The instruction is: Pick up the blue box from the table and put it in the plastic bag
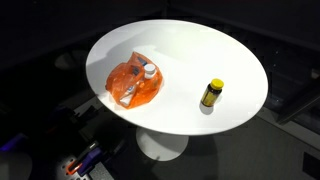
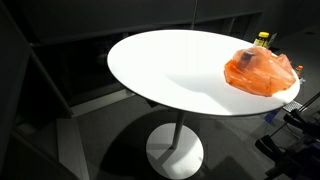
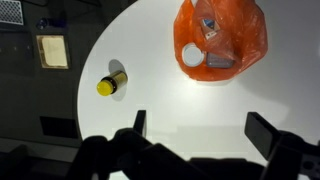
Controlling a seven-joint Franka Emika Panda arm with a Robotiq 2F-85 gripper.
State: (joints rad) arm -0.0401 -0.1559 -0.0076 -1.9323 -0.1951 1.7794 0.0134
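While the claw [image 3: 200, 135] hung above the near edge of the surface [image 3: 160, 100] in the wrist view, its two dark, blocky fingers [image 3: 139, 124] stood wide apart with nothing between them. It was plainly open and gripping nothing.

The surface was a round, smooth white top with a matte sheen. In both exterior views [image 1: 230, 60] [image 2: 160, 70] it was carried on a single white pedestal [image 2: 176, 150] with a rounded foot.

The bag [image 3: 220, 35] was thin orange plastic, crinkled and translucent. It lay slumped in a low mound near one edge of the surface, as both exterior views showed [image 1: 135, 85] [image 2: 262, 72].

Through the film we made out a round white cap [image 3: 192, 56] and, touching it, a flat greyish-blue rectangular shape. We took that shape to be the box [image 3: 221, 61], already inside the bag. The orange film tinted it, so we could not be sure of its true colour. We could read no printing on it.

Well apart from the bag stood a small bottle [image 3: 111, 82]. It was cylindrical, with a bright yellow cap and a dark body. It was upright in an exterior view [image 1: 211, 94]. In an exterior view [image 2: 262, 40] only its upper part showed behind the bag. Its label was too small for us to read.
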